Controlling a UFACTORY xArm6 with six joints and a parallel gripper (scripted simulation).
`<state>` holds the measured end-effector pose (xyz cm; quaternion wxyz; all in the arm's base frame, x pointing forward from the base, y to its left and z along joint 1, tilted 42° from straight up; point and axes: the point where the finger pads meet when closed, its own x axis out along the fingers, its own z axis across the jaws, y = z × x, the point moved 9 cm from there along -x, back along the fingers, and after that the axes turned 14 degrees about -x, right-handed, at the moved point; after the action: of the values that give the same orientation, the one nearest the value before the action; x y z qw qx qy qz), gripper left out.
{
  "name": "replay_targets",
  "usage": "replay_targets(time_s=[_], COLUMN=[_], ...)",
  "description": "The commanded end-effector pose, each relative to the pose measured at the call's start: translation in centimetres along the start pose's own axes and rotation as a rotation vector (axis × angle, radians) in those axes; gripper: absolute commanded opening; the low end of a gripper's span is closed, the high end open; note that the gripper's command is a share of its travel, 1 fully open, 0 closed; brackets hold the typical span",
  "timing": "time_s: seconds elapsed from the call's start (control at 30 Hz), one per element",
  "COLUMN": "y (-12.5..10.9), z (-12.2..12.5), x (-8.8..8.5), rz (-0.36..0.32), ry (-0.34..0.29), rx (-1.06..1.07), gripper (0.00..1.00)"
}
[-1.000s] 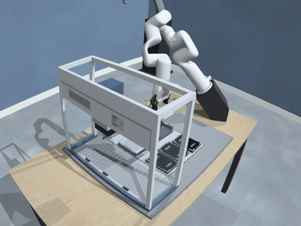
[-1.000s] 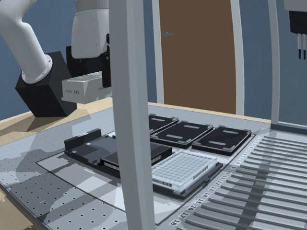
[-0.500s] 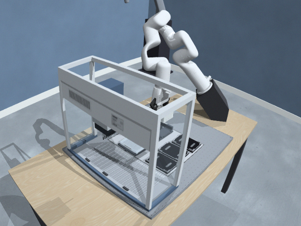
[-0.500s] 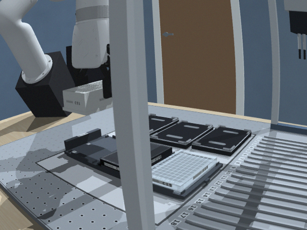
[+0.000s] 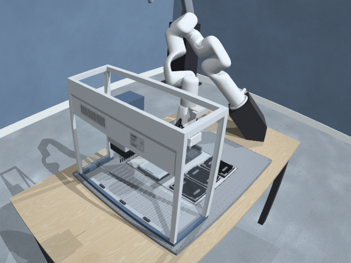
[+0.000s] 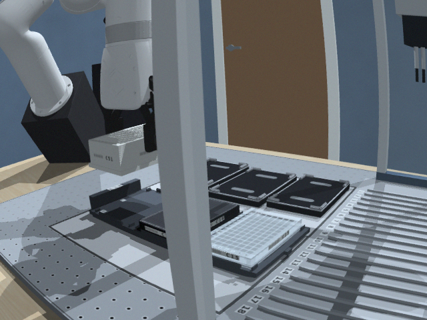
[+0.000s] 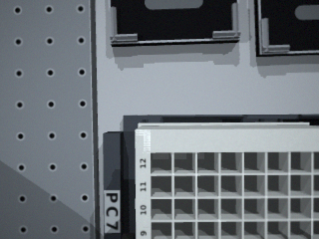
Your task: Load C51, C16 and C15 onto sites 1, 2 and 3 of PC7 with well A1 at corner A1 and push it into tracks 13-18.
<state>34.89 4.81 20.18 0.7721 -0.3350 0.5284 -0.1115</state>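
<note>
We logged the claw (image 6: 146, 134) gripping block C51 (image 6: 115, 151) above carrier PC7 (image 6: 113, 201) — C15 (image 6: 253, 235) seated; a frame post (image 6: 181, 155) blocked our view.

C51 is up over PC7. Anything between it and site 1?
Nothing visible. The pincer holds C51 in the air above the handle end of PC7. Site 1 below it looks bare; C16 and C15 sit on the two sites beyond, off to the side of the drop.
</note>
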Motion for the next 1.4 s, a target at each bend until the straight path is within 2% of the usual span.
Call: replay_targets(time_s=[0.0,1.2,1.37], y=[0.0,0.0,0.0], z=[0.1,0.1,0.1], x=[0.7,6.0,6.1], rz=[0.0,0.0,0.0], ry=[-0.003,-0.003,-0.003], rx=[0.001,0.001,0.001], gripper=[0.0,0.0,0.0])
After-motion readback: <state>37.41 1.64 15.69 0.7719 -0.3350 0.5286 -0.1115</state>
